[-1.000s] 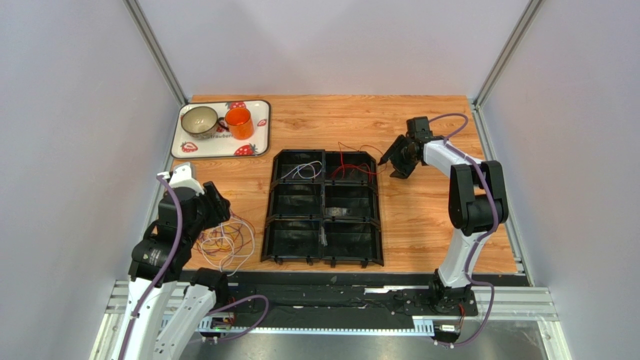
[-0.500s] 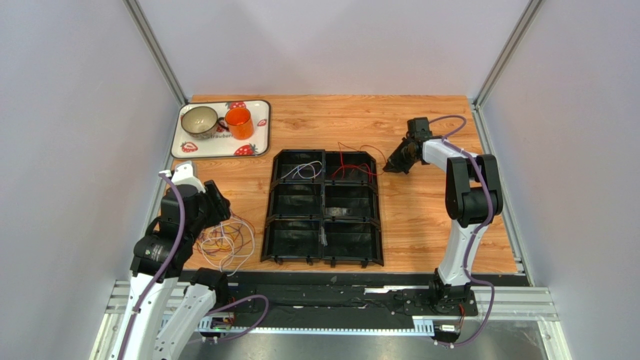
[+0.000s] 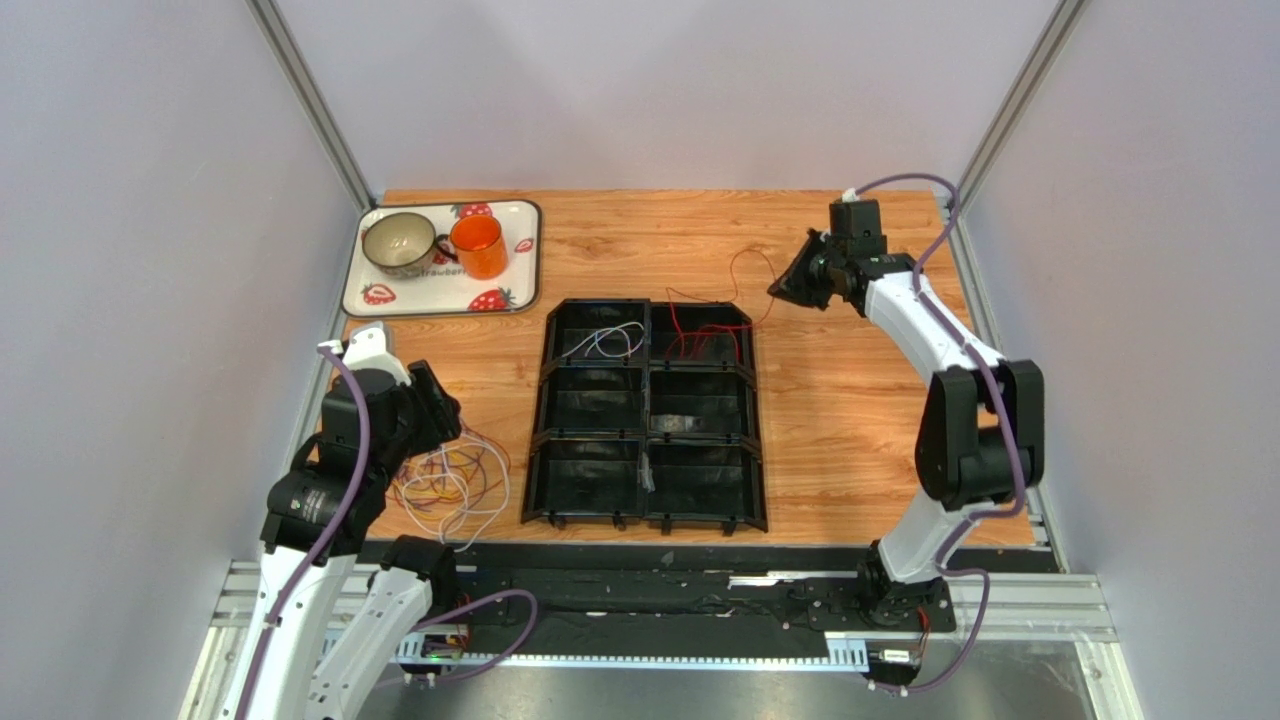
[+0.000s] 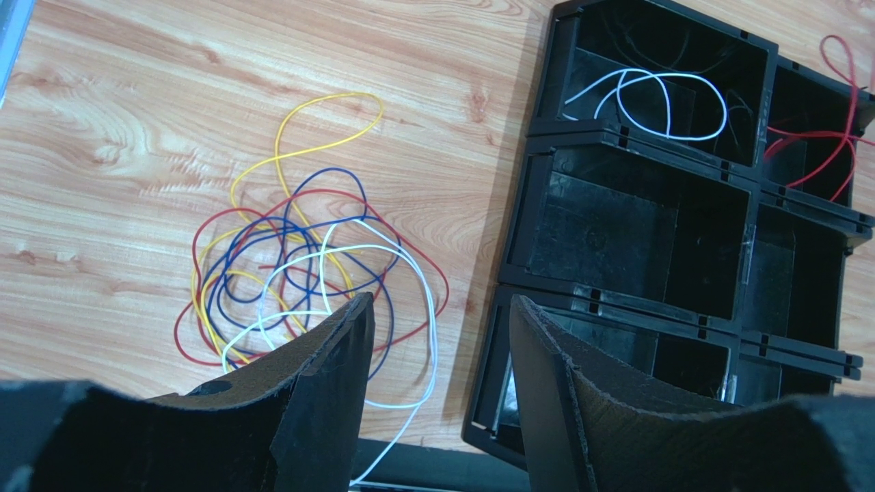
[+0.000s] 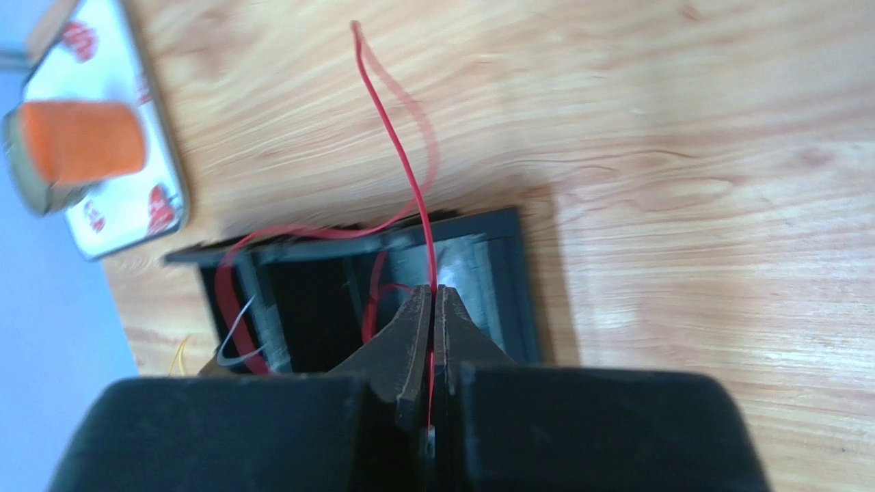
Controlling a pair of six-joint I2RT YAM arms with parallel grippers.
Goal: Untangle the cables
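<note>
A tangle of red, blue, yellow and white cables [image 4: 298,269] lies on the wooden table at the front left [image 3: 451,483]. My left gripper [image 4: 436,320] hangs open above its right edge, holding nothing. A white cable [image 4: 642,103] rests in the back left compartment of the black divided tray [image 3: 751,450]. My right gripper [image 5: 432,294] is shut on a red cable [image 5: 403,154], whose other end trails into the tray's back right compartment [image 3: 699,338]. In the top view this gripper [image 3: 784,287] is raised behind the tray's back right corner.
A white strawberry-print tray [image 3: 519,255] at the back left carries a grey mug [image 3: 398,240] and an orange cup [image 3: 478,246]. The orange cup [image 5: 82,144] also shows in the right wrist view. Grey walls and metal posts bound the table.
My right gripper closed on the red cable, then rose, pulling the cable up from the tray. The left arm has stayed put.
</note>
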